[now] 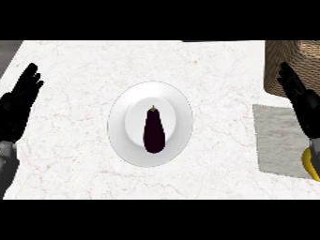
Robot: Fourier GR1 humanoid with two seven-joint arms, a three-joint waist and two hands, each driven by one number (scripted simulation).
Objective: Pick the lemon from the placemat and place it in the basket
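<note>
The yellow lemon (308, 161) shows only as a narrow curved sliver at the right edge of the view, lying on the grey rectangular placemat (280, 138); the grey forearm of the right arm crosses in front and hides most of it. The placemat sits on the white marbled counter (79, 154) near its right side. Just beyond the placemat, at the upper right corner, stands the woven tan wicker basket (311, 58), only partly in view, its near wall dark in shadow. The black right hand (308, 105) is raised over the placemat's far edge and the basket's near corner, fingers straight and spread apart, holding nothing and clear of the lemon. At the middle of the counter, well apart from the placemat, lies a white round plate (124, 126) carrying a dark purple eggplant (153, 131) with its stem pointing away. The black left hand (10, 110) rests at the left edge, fingers up and relaxed, empty
</note>
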